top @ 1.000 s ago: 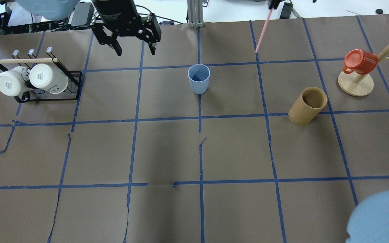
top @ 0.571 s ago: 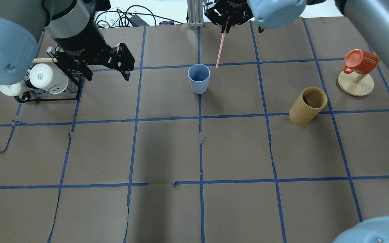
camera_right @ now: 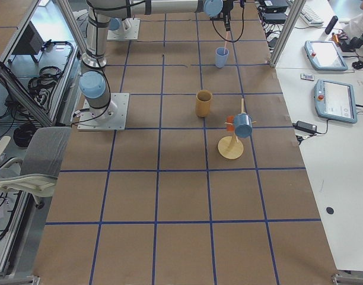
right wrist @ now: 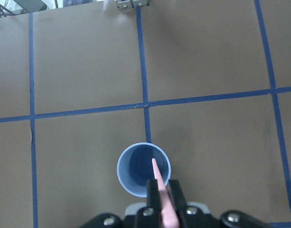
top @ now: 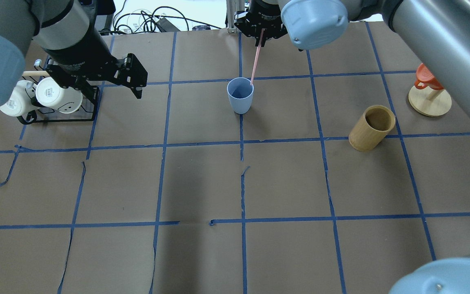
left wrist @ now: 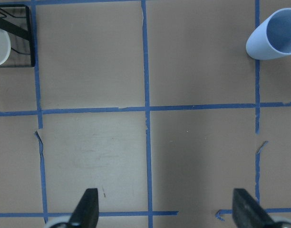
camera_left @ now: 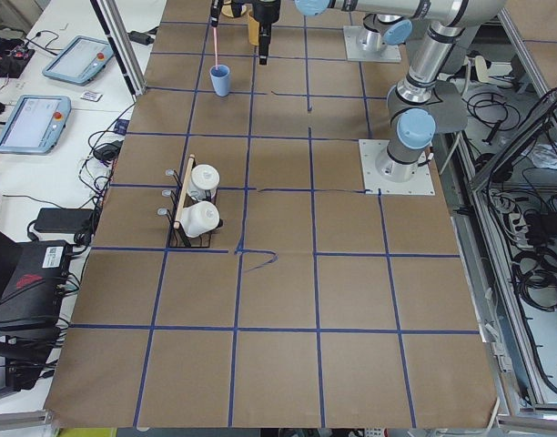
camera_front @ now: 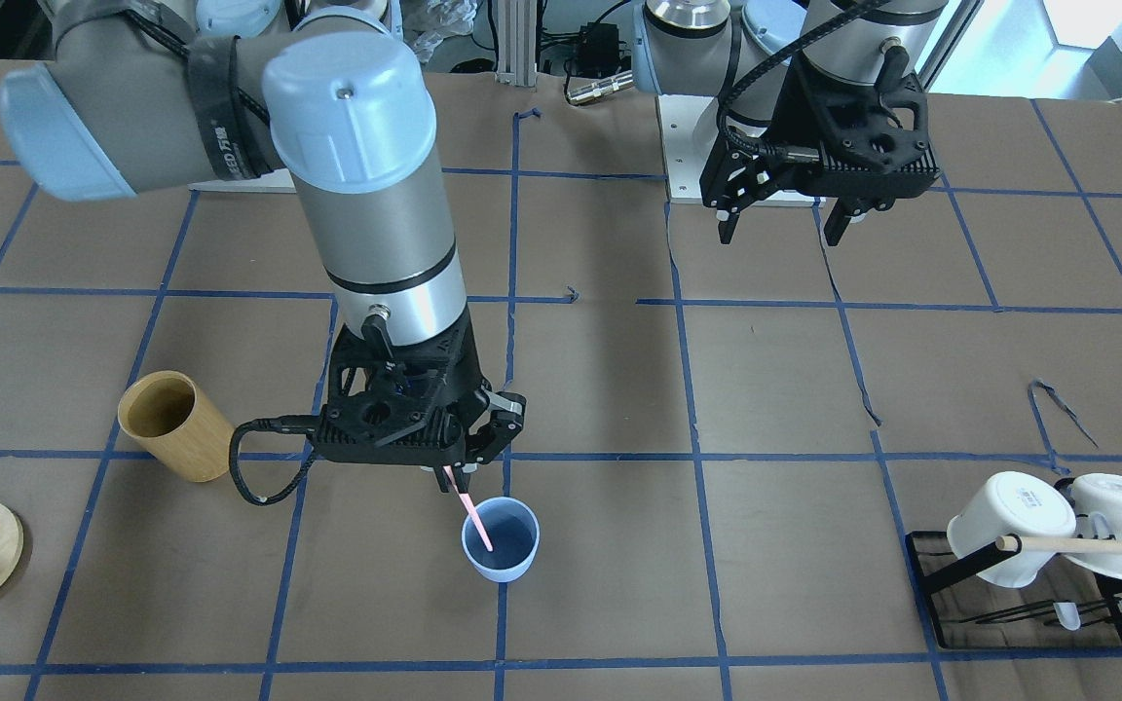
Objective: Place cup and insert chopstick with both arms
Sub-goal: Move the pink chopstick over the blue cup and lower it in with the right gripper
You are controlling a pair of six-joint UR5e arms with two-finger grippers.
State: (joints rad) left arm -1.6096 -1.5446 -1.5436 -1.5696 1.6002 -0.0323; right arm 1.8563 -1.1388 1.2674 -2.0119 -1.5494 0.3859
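Movement: right end effector [camera_front: 454,475] is bringing the chopstick [top: 254,61] closer, its lower tip now within the mouth of the cup [top: 240,96] rather than hanging beside it; left end effector [camera_front: 781,229] is drifting farther from the cup.
Right end effector: hanging directly above the cup, gripping the chopstick's upper end.
Chopstick: pointing steeply down, its tip lying within the cup's mouth; how deep, cannot tell.
Cup: standing upright on the bench [top: 202,179].
Left end effector: hovering well apart from the cup, jaws spread wide, holding nothing.
Wooden cup [top: 371,128]: standing well apart from the cup, on the right arm's side.
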